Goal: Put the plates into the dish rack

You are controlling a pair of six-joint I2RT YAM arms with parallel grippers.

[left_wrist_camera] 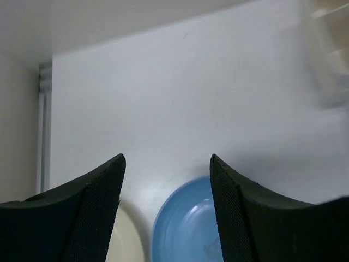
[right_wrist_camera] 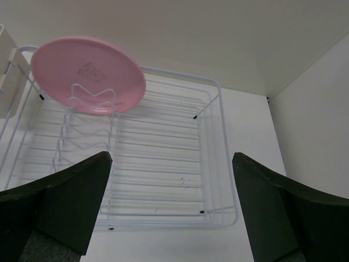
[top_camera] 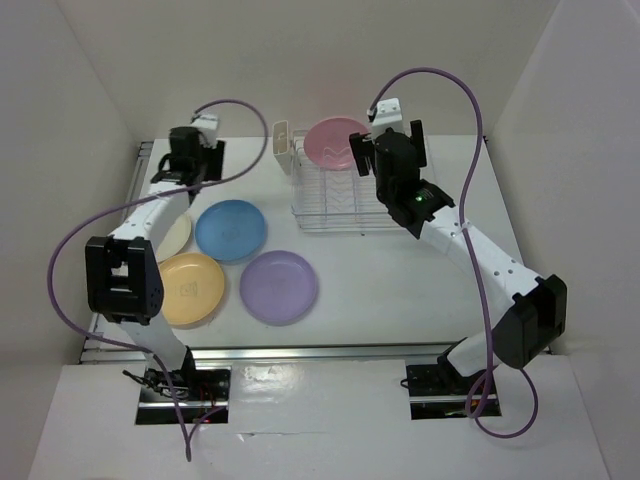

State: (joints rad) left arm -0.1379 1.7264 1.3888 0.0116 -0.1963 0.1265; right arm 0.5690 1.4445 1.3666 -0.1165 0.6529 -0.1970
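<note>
The pink plate stands upright between the prongs at the back of the dish rack. In the right wrist view the pink plate is at the upper left of the rack. My right gripper hovers over the rack, open and empty. The blue, purple and orange-yellow plates lie flat on the table. The cream-white plate is partly hidden under my left arm. My left gripper is open and empty above the blue and cream-white plates.
The cream cutlery cup hangs on the rack's left end and shows at the left edge of the right wrist view. White walls enclose the table on the left, back and right. A metal rail runs along the left edge.
</note>
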